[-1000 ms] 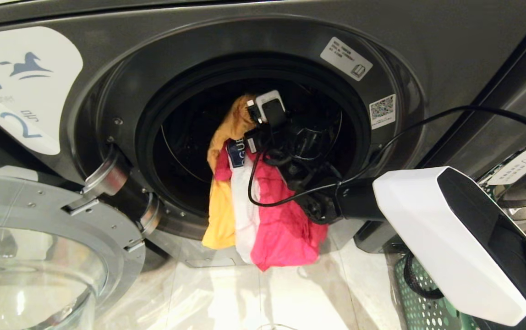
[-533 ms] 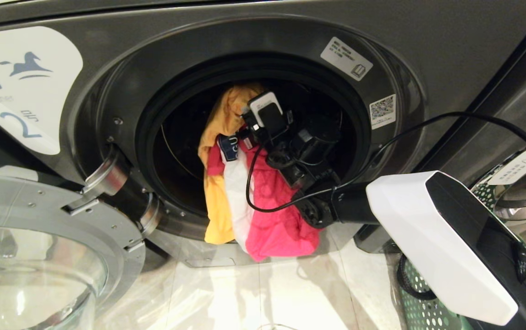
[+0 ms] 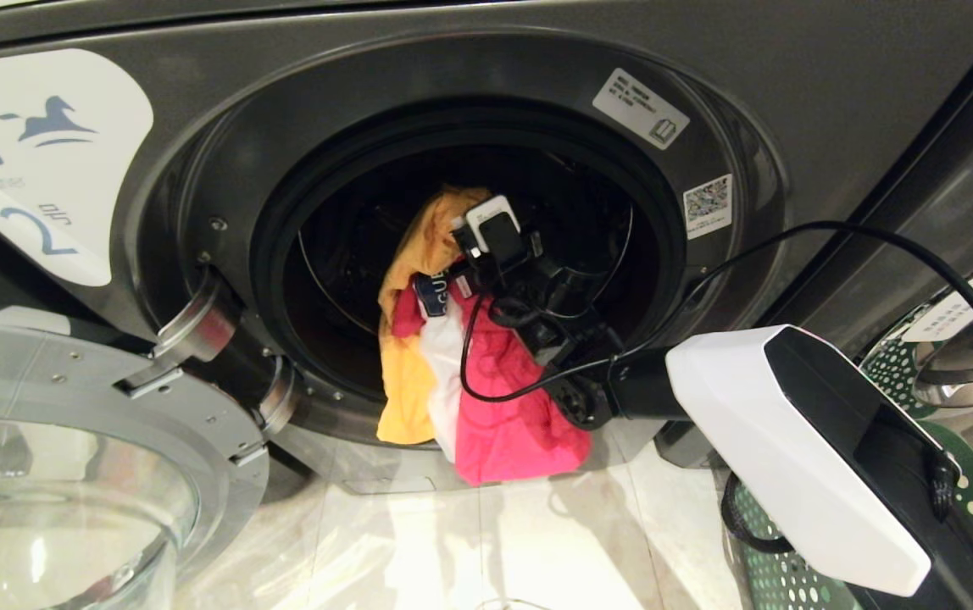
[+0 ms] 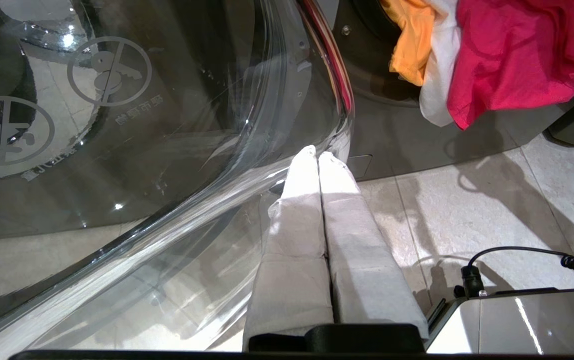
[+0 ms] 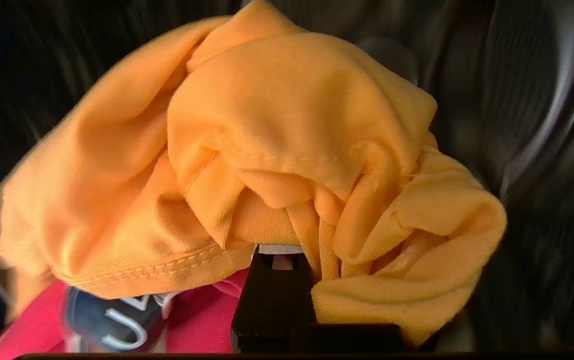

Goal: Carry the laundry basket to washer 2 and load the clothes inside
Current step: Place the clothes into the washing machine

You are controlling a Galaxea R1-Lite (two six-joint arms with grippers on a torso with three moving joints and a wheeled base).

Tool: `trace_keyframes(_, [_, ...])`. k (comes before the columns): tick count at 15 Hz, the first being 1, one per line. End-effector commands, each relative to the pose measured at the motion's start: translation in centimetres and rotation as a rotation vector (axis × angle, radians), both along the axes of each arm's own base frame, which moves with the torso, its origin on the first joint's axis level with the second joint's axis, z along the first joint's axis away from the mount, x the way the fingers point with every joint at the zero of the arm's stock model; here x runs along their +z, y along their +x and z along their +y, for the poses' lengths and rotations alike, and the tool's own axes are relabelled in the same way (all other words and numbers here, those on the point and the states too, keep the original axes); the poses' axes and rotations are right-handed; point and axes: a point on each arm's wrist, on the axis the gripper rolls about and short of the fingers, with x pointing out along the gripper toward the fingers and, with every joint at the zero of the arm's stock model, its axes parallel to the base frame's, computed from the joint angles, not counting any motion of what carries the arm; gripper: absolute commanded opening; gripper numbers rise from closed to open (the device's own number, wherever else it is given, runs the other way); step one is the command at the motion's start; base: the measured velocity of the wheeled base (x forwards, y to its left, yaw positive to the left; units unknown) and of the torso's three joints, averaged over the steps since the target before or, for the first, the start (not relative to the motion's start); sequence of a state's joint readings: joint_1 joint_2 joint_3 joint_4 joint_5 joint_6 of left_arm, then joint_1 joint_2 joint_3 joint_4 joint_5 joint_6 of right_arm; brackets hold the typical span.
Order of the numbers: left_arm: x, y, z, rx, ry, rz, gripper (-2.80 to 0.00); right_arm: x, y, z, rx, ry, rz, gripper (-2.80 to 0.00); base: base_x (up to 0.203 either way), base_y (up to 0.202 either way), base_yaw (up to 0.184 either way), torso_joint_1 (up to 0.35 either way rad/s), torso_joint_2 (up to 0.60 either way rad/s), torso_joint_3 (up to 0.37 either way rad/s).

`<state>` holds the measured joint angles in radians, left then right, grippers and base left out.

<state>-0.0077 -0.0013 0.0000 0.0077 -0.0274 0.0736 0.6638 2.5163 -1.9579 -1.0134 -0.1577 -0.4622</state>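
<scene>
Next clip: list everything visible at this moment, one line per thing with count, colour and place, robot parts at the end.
washer 2: one, dark grey, fills the head view, white horse-and-2 label at upper left, drum opening uncovered.
washer door: one, chrome ring with clear glass, swung open at lower left.
clothes: one bunch, yellow-orange, white and pink-red, hanging from the drum mouth over its lower rim.
laundry basket: one, dark green with round holes, on the floor at lower right, mostly behind the right arm.
stickers: two, white, on the door recess at upper right.
floor: pale tiles in front of the washer.
right gripper: inside the drum mouth, shut on the clothes.
left gripper: white-wrapped fingers shut, empty, low beside the door glass.
</scene>
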Motion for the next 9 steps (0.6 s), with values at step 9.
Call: trace_keyframes(9, [0.0, 0.0, 0.0, 0.000, 0.000, 0.001, -2.80, -3.5, 1.0, -2.3, -0.252, -0.033, 0.689, -2.80, 0.000, 0.000, 0.000, 0.000, 0.00, 0.000])
